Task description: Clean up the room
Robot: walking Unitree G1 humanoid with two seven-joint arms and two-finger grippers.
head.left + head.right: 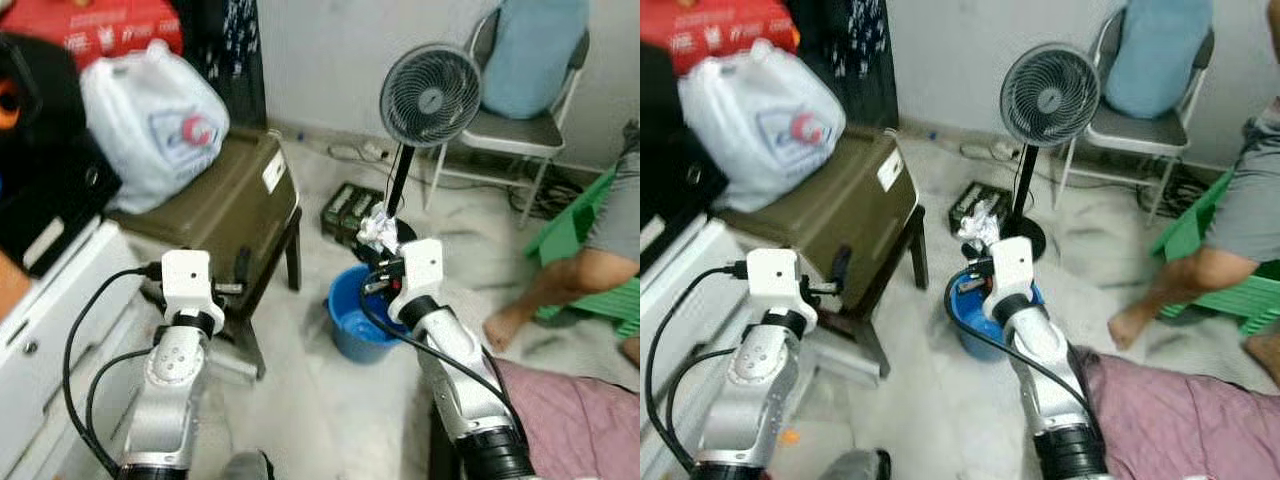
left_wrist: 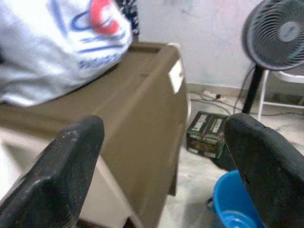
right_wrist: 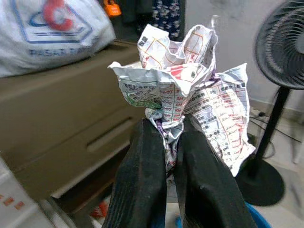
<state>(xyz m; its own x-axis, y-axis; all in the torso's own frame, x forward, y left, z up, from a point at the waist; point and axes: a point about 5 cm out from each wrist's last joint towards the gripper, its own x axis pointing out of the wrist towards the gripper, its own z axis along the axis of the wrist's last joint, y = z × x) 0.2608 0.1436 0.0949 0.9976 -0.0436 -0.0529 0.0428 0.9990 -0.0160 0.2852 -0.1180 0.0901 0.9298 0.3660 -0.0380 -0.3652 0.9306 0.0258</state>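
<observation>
A crumpled printed paper (image 3: pixel 183 90) is pinched between the two black fingers (image 3: pixel 142 180) of my right gripper (image 1: pixel 378 262), which is shut on it. The paper (image 1: pixel 377 230) hangs well above the height of a blue bucket (image 1: pixel 352 318) on the floor. My left gripper (image 2: pixel 166 156) is open with nothing between its fingers. It points at the olive-brown storage box (image 2: pixel 142 104), and my left wrist (image 1: pixel 187 285) is beside the box's front corner.
A white plastic bag (image 1: pixel 150 120) lies on the olive box (image 1: pixel 235 195). A standing fan (image 1: pixel 430 95) and a folding chair (image 1: pixel 520 90) stand behind the bucket. A person's leg (image 1: pixel 565 280) reaches in at the right by a green stool. White drawers (image 1: pixel 50 330) stand at the left.
</observation>
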